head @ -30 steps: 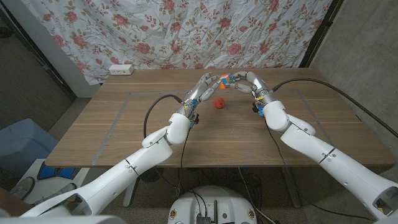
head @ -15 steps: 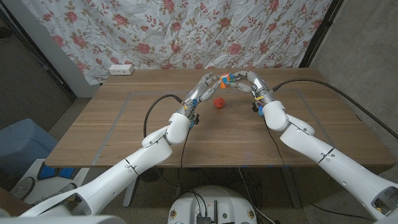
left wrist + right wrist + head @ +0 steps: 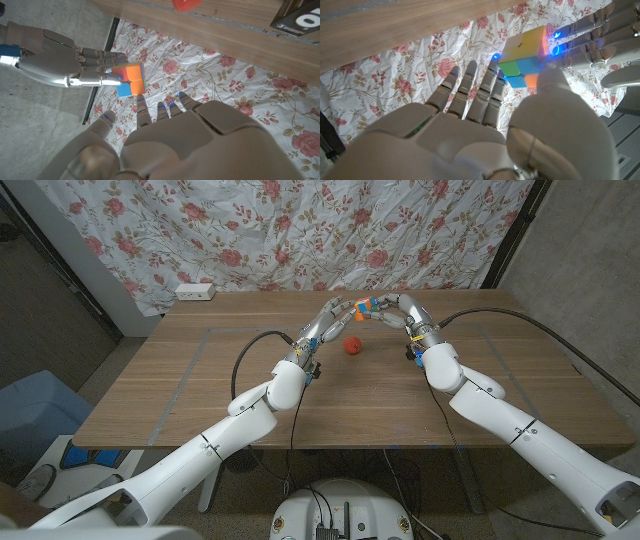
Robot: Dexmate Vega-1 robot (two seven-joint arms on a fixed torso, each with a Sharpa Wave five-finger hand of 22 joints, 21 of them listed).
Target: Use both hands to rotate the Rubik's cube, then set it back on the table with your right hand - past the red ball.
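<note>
Above the far middle of the wooden table (image 3: 200,390), the right hand (image 3: 392,311) holds the Rubik's cube (image 3: 363,306) off the surface, pinched at its fingertips (image 3: 107,76) with the thumb pressed to one face; in the right wrist view the cube shows yellow, green, blue and orange squares; the left hand (image 3: 325,321) reaches toward the cube from the left with its fingers stretched out and apart, gripping nothing, its fingertips (image 3: 141,106) just short of the cube in the left wrist view; the red ball (image 3: 352,346) lies on the table below and nearer than the cube, between the two wrists; a flowered curtain (image 3: 300,230) hangs behind the table, a white power strip (image 3: 194,291) at its far left edge.
</note>
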